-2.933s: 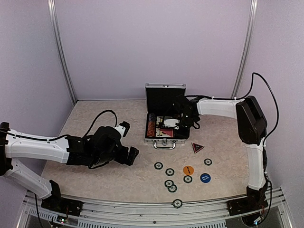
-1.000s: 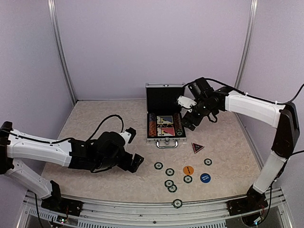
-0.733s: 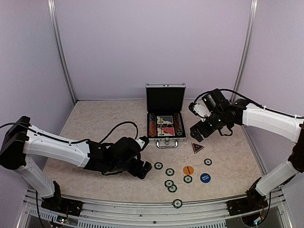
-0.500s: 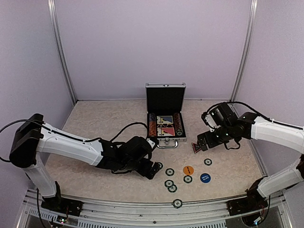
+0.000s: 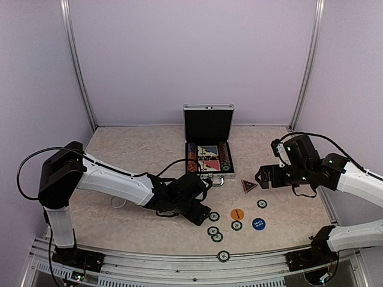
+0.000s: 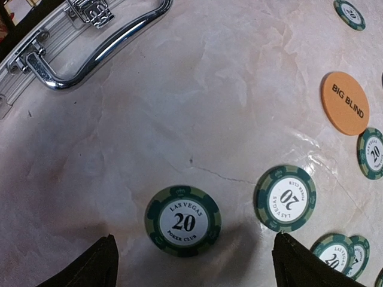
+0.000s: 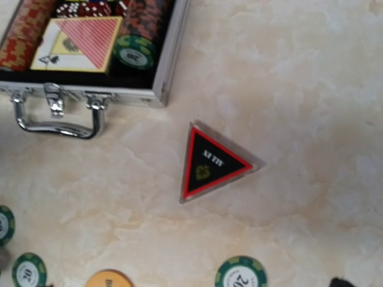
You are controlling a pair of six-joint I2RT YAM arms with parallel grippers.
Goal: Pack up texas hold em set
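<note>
The silver case [image 5: 209,174] of the texas hold em set lies open with its lid [image 5: 208,122] upright; card decks and chip rows fill it [image 7: 84,42]. My left gripper [image 5: 201,213] is open, low over a green and white "20" chip [image 6: 182,220]. Its fingertips [image 6: 99,266] stand either side of the chip without touching it. My right gripper [image 5: 262,178] is open and empty, just right of the dark triangular marker [image 5: 248,185] [image 7: 212,162]. On the table lie an orange disc [image 5: 237,214], a blue disc [image 5: 258,224] and several green chips [image 5: 214,216].
The case handle [image 6: 90,51] points toward the loose chips. One green chip [image 5: 223,256] lies on the rail at the table's front edge. Another lies alone [image 5: 262,203] right of the orange disc. Pale walls close in the table.
My left arm has stretched right from the table's left side, down over the leftmost chip. My right arm has pulled back from the case and risen beside the triangular marker.
</note>
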